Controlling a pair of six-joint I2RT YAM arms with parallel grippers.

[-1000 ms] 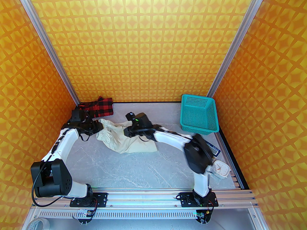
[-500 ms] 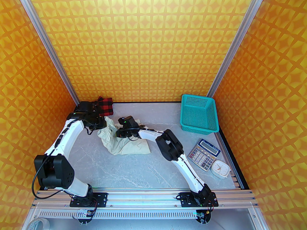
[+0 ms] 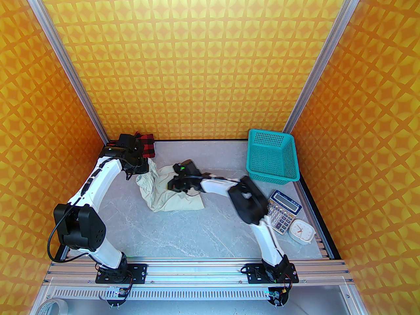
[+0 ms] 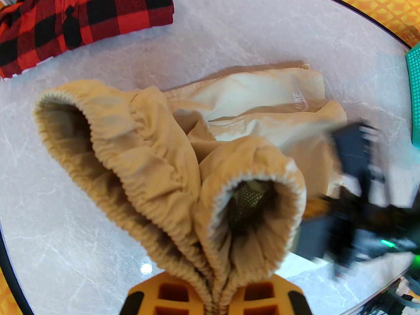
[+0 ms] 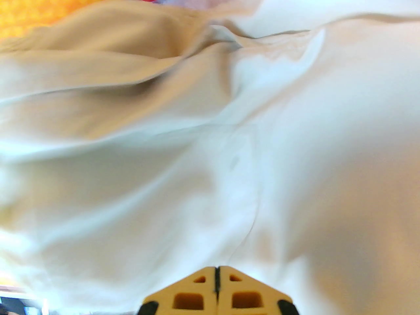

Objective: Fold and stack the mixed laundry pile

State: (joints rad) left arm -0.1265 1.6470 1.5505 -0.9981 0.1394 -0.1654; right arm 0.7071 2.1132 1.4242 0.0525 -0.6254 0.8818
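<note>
Cloth is bunching between the two arms in the top view. The cream garment [image 3: 170, 195] is lying crumpled on the table [image 3: 183, 235] toward the far left, and the check shirt [image 3: 147, 144] is sitting in the far left corner just beyond it. The left gripper [image 3: 141, 172] is hanging at the garment's gathered end, and the right gripper [image 3: 174, 185] is reaching in over its middle. The teal basket [image 3: 288, 162] and the calculator [image 3: 283, 215] are lying close together on the right.

In the left wrist view, the left gripper [image 4: 215, 299] is clenching the elastic band [image 4: 131, 149], which is drooping away from it in two open loops above the tabletop. The check shirt [image 4: 82, 18] is lying apart from it. By my judgement this hold should be staying firm and low while the band is being drawn straight, so that the loops are flattening rather than twisting.

In the right wrist view, the right gripper [image 5: 216, 287] is showing its fingertips pressed fully together, with blurred cream cloth right ahead. Whether a thin fold is caught between them I cannot tell. The right arm is probably needing a sure pinch on the opposite edge, pulling away from the left until the garment is lying flat. Tugging toward the shirt is risking a disturbance there.
</note>
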